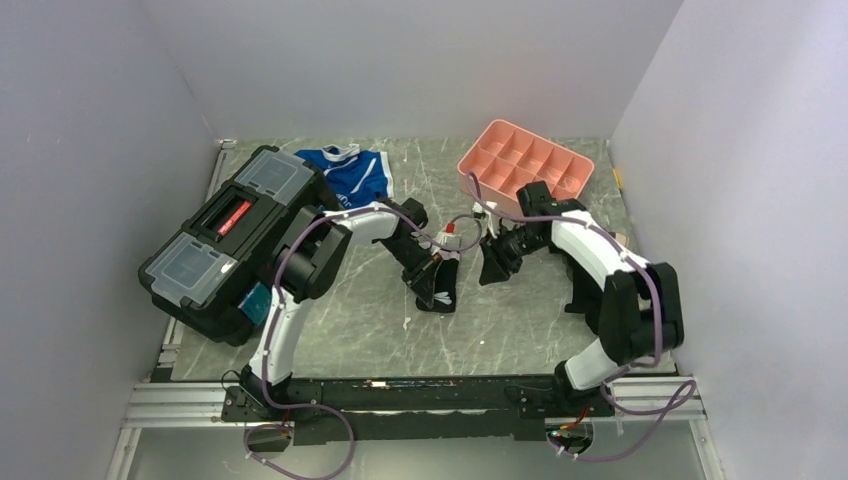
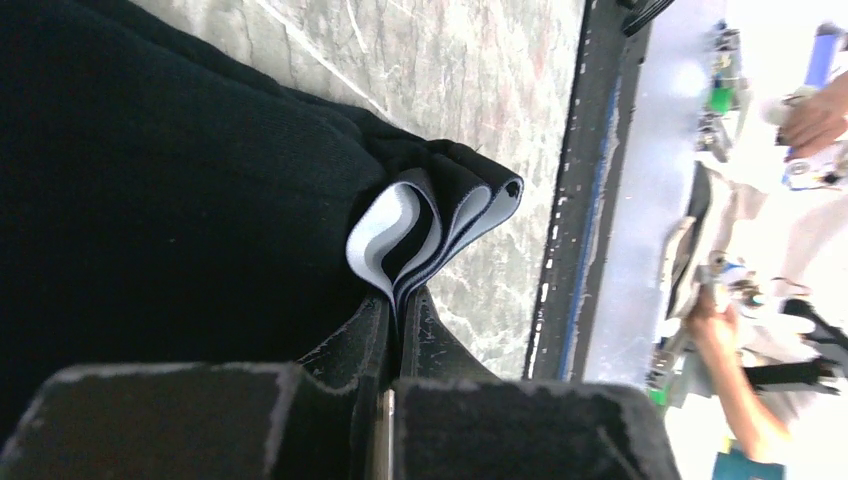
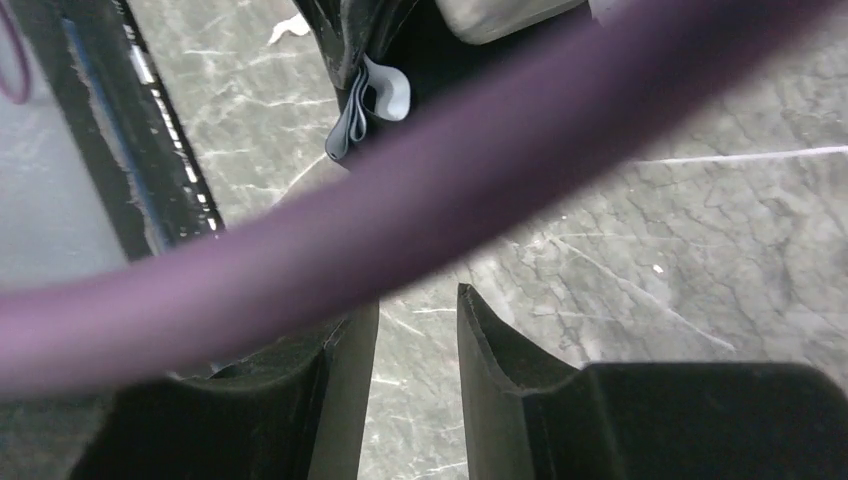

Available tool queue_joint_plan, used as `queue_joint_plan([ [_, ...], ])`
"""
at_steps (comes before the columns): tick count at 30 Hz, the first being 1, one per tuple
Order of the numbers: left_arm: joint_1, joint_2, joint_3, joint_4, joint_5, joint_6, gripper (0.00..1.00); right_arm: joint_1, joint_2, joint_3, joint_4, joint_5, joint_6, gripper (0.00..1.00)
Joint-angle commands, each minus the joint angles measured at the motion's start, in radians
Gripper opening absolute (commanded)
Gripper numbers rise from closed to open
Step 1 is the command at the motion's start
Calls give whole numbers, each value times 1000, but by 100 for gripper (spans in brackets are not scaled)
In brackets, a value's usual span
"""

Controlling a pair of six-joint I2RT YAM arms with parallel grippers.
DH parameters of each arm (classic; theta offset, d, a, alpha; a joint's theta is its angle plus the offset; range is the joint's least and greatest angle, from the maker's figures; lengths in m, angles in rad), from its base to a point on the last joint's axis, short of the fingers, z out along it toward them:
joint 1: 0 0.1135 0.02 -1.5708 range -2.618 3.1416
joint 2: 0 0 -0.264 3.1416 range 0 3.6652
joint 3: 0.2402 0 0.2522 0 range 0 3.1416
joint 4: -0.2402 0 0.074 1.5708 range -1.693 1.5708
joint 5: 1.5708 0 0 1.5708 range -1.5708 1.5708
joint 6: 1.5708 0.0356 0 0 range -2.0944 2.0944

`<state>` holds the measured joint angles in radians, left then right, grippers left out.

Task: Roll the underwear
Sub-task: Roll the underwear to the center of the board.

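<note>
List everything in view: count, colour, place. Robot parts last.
toolbox: one, black with a red handle, left side of the table.
shirt: one, blue and white, rear of the table, beside the toolbox.
tray: one, pink, compartmented, rear right.
underwear: one, black with a pale folded band, table centre.
table: one, grey-green marbled.
cable: one, purple, blurred across the right wrist view.
left end effector: one, black, shut on the underwear's band.
right end effector: one, black, open and empty, right of the underwear.
</note>
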<state>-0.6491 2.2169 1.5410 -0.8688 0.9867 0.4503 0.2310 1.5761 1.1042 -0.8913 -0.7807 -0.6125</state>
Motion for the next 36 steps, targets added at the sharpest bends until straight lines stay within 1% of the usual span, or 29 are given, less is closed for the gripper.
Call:
queue_joint_plan([
  [1, 11, 102, 85, -122, 75, 28, 0, 45, -137, -87, 169, 112, 18, 38],
  [3, 16, 127, 111, -151, 87, 26, 0, 93, -182, -123, 199, 172, 11, 39],
  [10, 50, 192, 146, -220, 156, 17, 0, 359, -247, -202, 331, 414, 0, 40],
  [17, 61, 234, 185, -289, 168, 31, 0, 572, -208, -214, 418, 597, -42, 40],
  [22, 62, 244, 201, -305, 161, 26, 0, 693, -158, -218, 446, 702, -76, 41],
  [25, 63, 247, 210, -311, 163, 25, 0, 729, -126, -216, 452, 744, -90, 40],
  [30, 62, 242, 213, -317, 159, 30, 0, 739, -86, -223, 475, 774, -109, 42],
  [31, 62, 242, 212, -318, 158, 31, 0, 739, -79, -226, 479, 774, -113, 43],
  [34, 63, 238, 210, -320, 150, 36, 0, 738, -53, -235, 488, 778, -119, 52],
  [36, 62, 236, 208, -319, 148, 38, 0, 736, -39, -244, 500, 778, -121, 54],
])
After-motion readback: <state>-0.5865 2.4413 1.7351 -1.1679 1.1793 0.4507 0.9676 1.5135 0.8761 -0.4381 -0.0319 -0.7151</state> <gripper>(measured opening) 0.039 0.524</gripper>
